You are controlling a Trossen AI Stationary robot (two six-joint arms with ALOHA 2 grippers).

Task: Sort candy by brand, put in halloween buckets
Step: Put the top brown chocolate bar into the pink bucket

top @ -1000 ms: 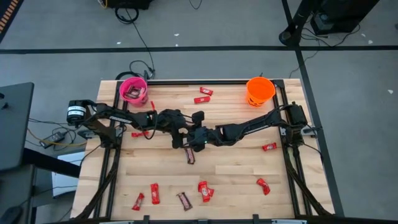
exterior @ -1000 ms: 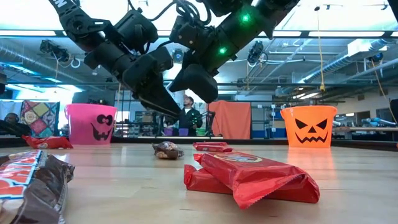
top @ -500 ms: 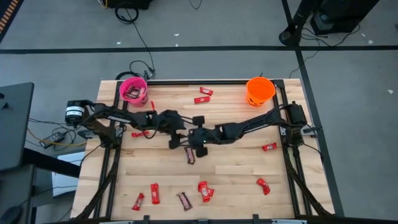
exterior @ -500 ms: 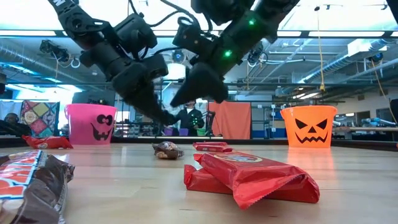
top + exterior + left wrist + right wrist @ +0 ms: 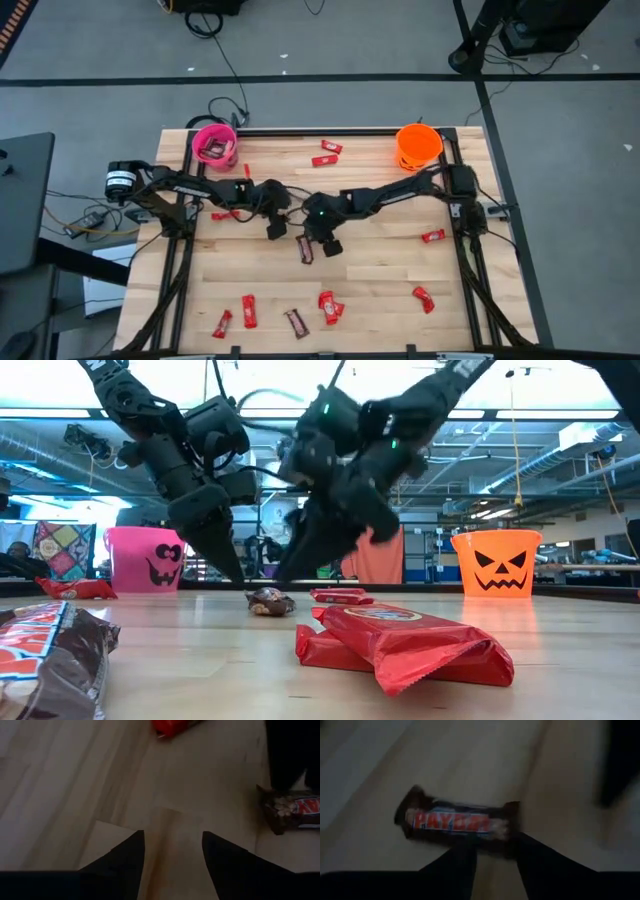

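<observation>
- A few bars are seen inside the pink bucket (image 5: 214, 146) at upper left; the orange bucket (image 5: 418, 146) shows none.
- Most candy is left scattered on the table (image 5: 380, 270).
- The right hand (image 5: 326, 243), fingers apart, is poised over a brown bar (image 5: 306, 249) mid-frame.
- The left hand (image 5: 275, 229), fingers apart, holds nothing.

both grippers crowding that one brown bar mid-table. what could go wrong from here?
1. The left gripper and right gripper hang close together beside the brown bar; they could collide.
2. The right gripper's open fingers sit at the bar's edge, off centre, so closing may push it aside.
</observation>
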